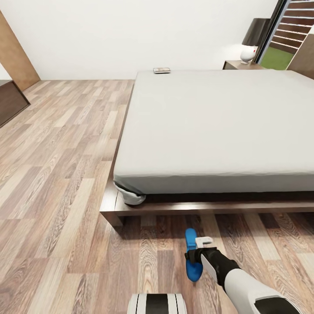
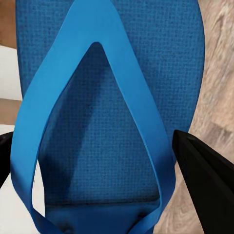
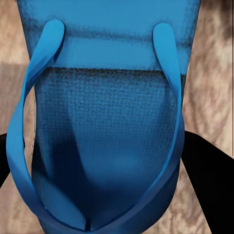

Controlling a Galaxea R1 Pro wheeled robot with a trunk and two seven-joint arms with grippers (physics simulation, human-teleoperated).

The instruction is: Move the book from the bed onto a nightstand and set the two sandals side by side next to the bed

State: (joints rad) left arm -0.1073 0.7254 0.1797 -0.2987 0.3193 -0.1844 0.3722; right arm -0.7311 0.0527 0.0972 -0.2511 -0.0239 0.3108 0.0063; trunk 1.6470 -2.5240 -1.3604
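Observation:
On the floor side of the bed's near corner, my right gripper is shut on a bright blue sandal held just above the planks. The right wrist view has that sandal between both black fingers. A second blue sandal sits between my left gripper's dark fingers, strap facing the camera. The book lies at the far left corner of the grey mattress. A dark nightstand stands beyond the bed's far right side.
A white lamp with a dark shade stands on the nightstand, by a tall window. Dark wood furniture is at the far left. The bed's brown platform edge juts out near the sandal. Wood floor stretches left.

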